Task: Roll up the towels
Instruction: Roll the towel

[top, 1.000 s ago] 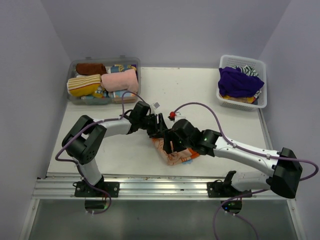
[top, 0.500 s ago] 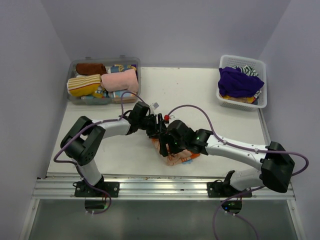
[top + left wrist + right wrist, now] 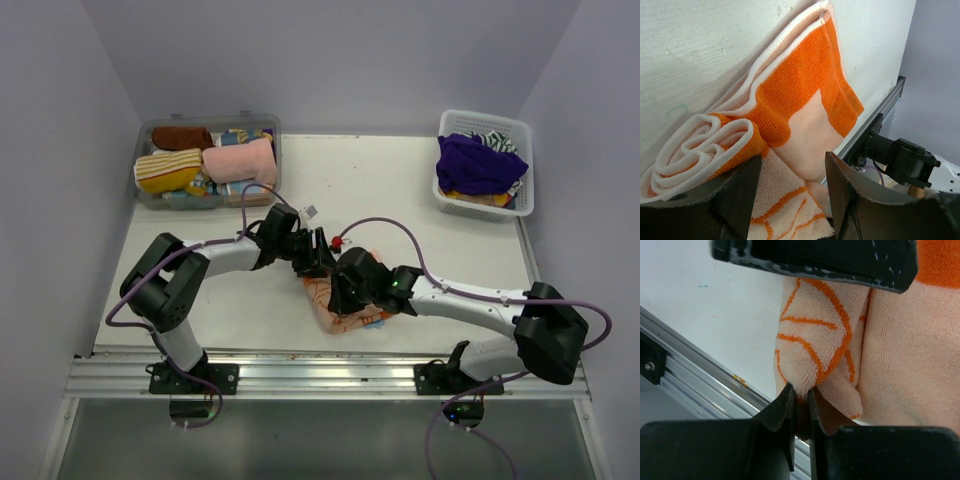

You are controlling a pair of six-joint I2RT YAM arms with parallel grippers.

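An orange-and-cream printed towel (image 3: pixel 352 314) lies near the table's front edge, partly rolled; the rolled end (image 3: pixel 700 145) shows in the left wrist view. My left gripper (image 3: pixel 316 260) stands open astride the towel (image 3: pixel 805 95), printed cloth between its fingers (image 3: pixel 740 195) and the roll against the left one. My right gripper (image 3: pixel 341 297) is shut on a pinched fold of the same towel (image 3: pixel 815 340), the cloth squeezed between its fingertips (image 3: pixel 800 392). Other towels, a purple one (image 3: pixel 478 163) among them, lie in the basket.
A clear bin (image 3: pixel 277 140) at the back left holds rolled towels, among them a pink one (image 3: pixel 240 160) and a striped yellow one (image 3: pixel 167 168). A white basket (image 3: pixel 528 175) stands at the back right. An aluminium rail (image 3: pixel 330 375) runs along the front edge, close to the towel.
My right gripper has come down onto the towel and closed on a fold of it. The left gripper has stayed open over the rolled end, barely moving.
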